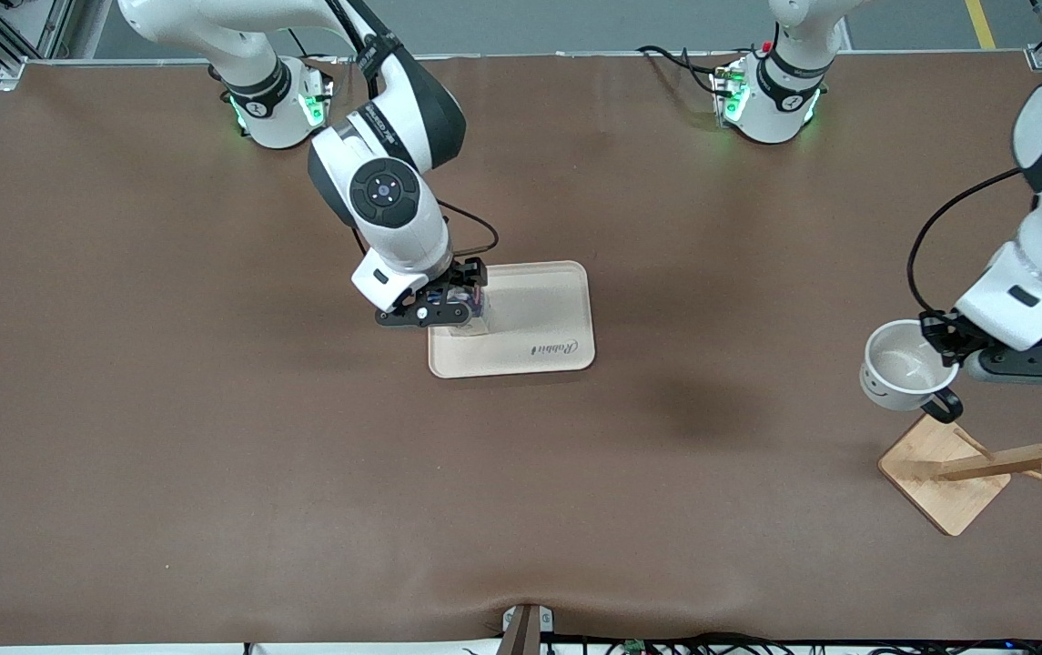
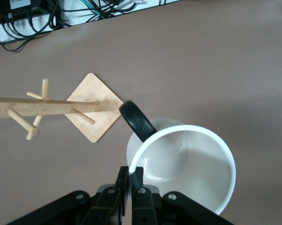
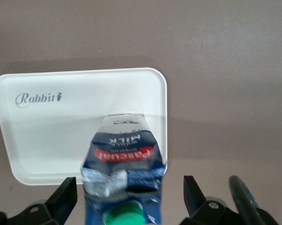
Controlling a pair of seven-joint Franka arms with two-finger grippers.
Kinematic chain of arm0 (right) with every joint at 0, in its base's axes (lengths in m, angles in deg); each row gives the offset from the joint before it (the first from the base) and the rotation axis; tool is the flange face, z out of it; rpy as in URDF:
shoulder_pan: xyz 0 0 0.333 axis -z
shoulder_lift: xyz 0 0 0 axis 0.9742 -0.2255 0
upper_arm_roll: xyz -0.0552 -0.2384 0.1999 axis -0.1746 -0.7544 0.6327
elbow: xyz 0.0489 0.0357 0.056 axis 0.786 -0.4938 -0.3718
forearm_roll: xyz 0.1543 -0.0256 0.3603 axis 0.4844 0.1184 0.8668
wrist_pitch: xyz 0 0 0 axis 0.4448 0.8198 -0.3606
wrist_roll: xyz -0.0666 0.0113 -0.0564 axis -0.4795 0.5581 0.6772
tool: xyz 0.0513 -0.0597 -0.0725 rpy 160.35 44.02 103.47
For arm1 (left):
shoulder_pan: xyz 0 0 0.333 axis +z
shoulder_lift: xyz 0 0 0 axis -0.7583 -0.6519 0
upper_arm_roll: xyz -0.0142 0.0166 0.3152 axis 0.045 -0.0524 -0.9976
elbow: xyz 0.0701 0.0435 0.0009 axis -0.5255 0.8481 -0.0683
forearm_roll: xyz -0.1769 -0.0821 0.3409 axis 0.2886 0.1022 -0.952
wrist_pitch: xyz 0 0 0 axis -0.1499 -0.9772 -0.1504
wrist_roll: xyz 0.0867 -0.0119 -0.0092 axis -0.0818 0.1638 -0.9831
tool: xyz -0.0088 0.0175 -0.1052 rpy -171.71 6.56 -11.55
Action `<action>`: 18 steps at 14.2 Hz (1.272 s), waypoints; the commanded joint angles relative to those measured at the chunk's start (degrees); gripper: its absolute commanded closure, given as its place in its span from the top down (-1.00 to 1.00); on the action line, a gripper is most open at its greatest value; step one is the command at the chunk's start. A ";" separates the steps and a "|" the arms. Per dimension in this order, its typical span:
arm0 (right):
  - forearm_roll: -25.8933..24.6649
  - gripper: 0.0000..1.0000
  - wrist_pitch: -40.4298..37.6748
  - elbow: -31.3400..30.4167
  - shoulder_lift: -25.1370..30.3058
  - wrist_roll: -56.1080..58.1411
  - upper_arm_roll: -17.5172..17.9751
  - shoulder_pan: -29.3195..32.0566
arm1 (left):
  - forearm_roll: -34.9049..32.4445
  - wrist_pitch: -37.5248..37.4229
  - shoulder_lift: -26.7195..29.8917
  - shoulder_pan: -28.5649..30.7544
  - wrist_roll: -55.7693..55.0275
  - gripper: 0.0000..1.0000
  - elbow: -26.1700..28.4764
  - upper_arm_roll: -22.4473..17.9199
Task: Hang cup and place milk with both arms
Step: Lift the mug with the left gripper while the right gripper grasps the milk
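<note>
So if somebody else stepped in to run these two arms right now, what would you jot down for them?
Left gripper: shut on the rim of the small white mug with a black handle, held in the air beside the wooden peg rack; not hung yet.
Right gripper: fingers open either side of the dark blue milk carton with a green cap, which stands on the pale tray at its corner.
Done: milk on tray. Left: withdraw the right arm, hang the mug.

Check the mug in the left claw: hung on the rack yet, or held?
Held, not hung. The left claw pinches the cup by its rim, above the table beside the wooden rack; its handle is on no peg.
</note>
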 commanded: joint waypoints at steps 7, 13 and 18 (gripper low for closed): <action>-1.13 -0.02 3.50 -0.57 -2.02 -5.99 -0.45 -2.50 | 7.71 -1.09 -0.36 10.47 24.77 -1.00 -0.83 0.40; -0.34 -1.00 -5.94 5.46 1.14 -5.55 -0.72 -0.05 | 9.31 -0.56 -4.14 13.38 30.85 -1.00 -3.73 0.31; -1.48 -1.00 -28.82 18.41 2.45 -1.80 -0.89 9.08 | 9.31 0.57 -4.66 15.31 33.31 -1.00 -3.73 0.22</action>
